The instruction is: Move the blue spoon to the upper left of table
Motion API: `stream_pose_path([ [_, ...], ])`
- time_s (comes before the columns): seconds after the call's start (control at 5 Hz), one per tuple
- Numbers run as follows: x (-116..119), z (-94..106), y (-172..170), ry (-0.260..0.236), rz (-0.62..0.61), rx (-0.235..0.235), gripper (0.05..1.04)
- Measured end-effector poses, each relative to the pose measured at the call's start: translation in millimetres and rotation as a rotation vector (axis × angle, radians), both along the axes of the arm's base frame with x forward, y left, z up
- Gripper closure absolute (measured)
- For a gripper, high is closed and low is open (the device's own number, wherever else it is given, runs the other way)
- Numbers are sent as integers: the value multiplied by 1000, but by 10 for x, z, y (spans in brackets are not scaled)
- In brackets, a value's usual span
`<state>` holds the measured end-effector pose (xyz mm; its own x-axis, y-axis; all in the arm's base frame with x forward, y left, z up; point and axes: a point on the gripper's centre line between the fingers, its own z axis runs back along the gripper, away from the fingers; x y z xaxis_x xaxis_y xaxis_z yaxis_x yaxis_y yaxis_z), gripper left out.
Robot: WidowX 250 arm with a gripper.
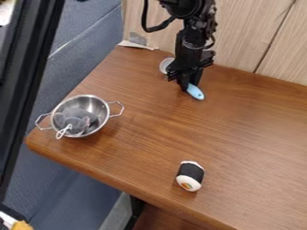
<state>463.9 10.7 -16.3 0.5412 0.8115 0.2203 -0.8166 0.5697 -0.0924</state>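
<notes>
Reading the view as a clock face, we see the black two-finger gripper (186, 85) low over the wooden table (252, 130) at one o'clock. The blue spoon (195, 91) is right there with it: the rounded blue handle end pokes out from under the gripper and points towards the table's middle. We cannot tell whether the gripper has hold of the spoon or is merely against it. Just past the gripper, at twelve o'clock, we make out a pale round piece (167, 65); lined up as it is with the handle, we take it to be the spoon's bowl, though the joining part is hidden.

As for progress, we judge the job well along but unfinished. The spoon lies towards the back edge, in the upper left part of the table. What is left, as we read it, is letting go and backing the arm off.

Elsewhere, we have the two-handled metal colander (99, 108) at nine o'clock with a small mesh strainer (75, 121) in it, and the toy sushi roll (190, 173) at five o'clock, both well apart from the spoon.
</notes>
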Motion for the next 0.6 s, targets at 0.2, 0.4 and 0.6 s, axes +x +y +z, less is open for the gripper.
stream_pose_path([
  [0.2, -25, -2, -9, 17, -3, -1, 483],
  [0.4, -64, -38, -53, 27, -15, 2, 183],
  [0.6, -75, -43, -93, 30, -22, -1, 70],
])
